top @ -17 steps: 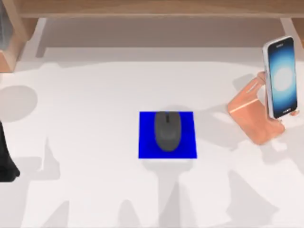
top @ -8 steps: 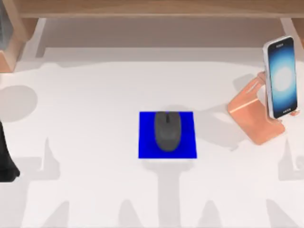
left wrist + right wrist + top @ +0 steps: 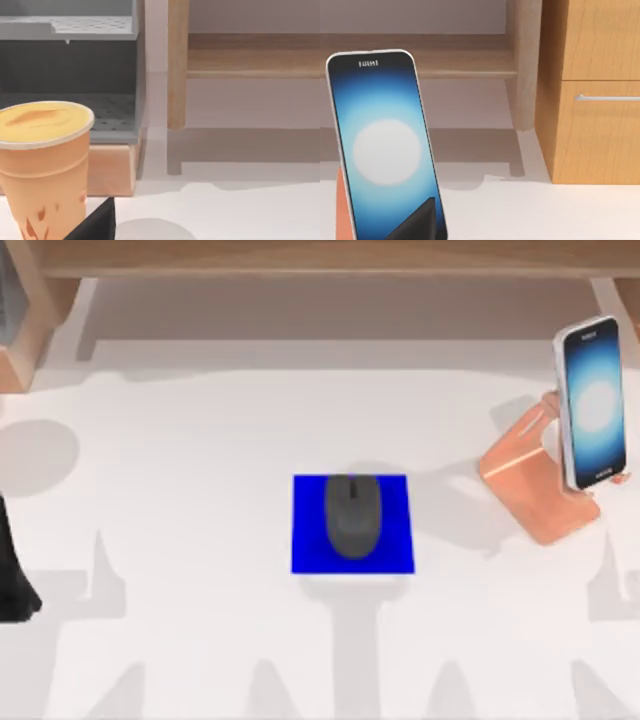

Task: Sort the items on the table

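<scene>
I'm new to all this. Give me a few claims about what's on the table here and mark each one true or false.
1. The mouse lies on the blue pad. True.
2. The smartphone lies flat on the table. False: it stands propped on the copper-pink stand.
3. The phone's screen is lit. True.
4. The stand is at the table's left side. False: it is at the right.
5. An orange paper cup shows in the left wrist view. True.

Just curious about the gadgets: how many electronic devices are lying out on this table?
2: a mouse on the blue pad mid-table, and a smartphone propped on the copper stand at the right.
</scene>
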Motion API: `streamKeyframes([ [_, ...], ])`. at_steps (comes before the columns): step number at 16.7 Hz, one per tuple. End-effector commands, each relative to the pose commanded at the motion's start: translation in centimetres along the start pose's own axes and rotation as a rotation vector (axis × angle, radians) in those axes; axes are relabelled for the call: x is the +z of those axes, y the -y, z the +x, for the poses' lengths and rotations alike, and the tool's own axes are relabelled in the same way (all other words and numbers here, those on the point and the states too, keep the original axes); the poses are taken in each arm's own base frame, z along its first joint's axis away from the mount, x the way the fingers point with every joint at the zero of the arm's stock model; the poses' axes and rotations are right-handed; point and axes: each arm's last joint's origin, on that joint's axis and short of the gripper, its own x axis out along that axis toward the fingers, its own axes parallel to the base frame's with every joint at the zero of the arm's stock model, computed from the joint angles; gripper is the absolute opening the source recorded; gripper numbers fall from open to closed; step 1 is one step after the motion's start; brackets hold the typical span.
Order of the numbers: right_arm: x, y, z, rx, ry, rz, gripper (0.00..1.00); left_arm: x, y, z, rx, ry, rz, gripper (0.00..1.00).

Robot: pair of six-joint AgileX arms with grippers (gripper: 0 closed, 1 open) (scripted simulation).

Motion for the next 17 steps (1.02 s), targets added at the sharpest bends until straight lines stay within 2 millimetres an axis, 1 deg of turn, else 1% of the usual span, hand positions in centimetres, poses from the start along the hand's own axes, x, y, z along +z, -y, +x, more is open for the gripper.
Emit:
streamKeyframes([
  [4,0.0,0.0,0.0,0.0,0.0,0.0,1.0,0.5,-0.4,0.8,0.017,-0.031,0.002,1.0],
  [8,0.0,0.0,0.0,0.0,0.0,0.0,1.0,1.0,-1.4,2.7,0.04,-0.097,-0.001,1.0],
  [11,0.0,0.0,0.0,0.0,0.0,0.0,1.0,0.9,-2.8,5.0,0.058,-0.159,-0.012,1.0],
  [13,0.0,0.0,0.0,0.0,0.0,0.0,1.0,0.5,-4.0,6.8,0.067,-0.199,-0.024,1.0],
  [17,0.0,0.0,0.0,0.0,0.0,0.0,1.0,-1.6,-7.0,10.4,0.077,-0.256,-0.055,1.0],
])
